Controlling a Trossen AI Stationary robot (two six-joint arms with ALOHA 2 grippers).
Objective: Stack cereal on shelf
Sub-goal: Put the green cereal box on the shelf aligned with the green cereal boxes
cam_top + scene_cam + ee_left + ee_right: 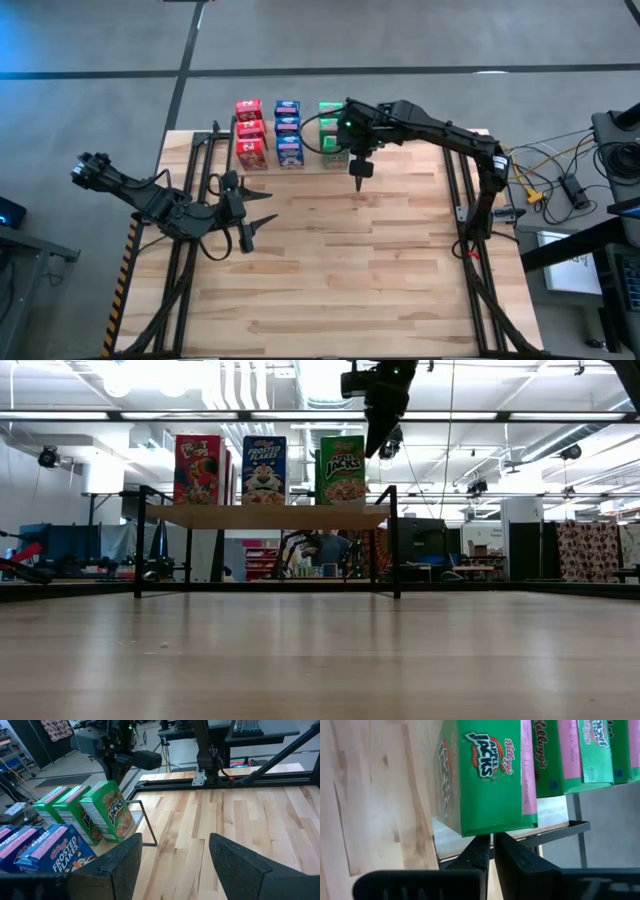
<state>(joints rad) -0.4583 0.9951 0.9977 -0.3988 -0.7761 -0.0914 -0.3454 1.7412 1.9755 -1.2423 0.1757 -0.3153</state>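
Just ahead of the shut fingers of the right gripper (pixel 359 184) stands the nearest green cereal box (pixel 485 775), upright on the shelf (pixel 265 516). Nothing held between those fingers: pressed together, empty, hanging above the tabletop (pixel 340 260) in front of the shelf's edge, apart from the box.

Looks like the closing stretch of the task, judging by 9 boxes already up. Best handled now by drawing the shut gripper straight back and up from the green row, keeping clear of the front box, which is light, tall and likely to tip at a nudge. Worth avoiding any sideways swing toward the blue boxes (pixel 288 133) beside it. No call to open the fingers this close to the cardboard.

On the shelf: 3 rows set side by side, 3 red boxes (pixel 249 131) farthest from the right jaws, 3 blue in the middle, 3 green nearest. All upright, fronts facing the table, each row running back from the front edge. Rows close together; touching or not, cannot tell.

Well away from the shelf, high over the table, waits the left gripper (pixel 240 212), fingers spread wide with nothing between them.
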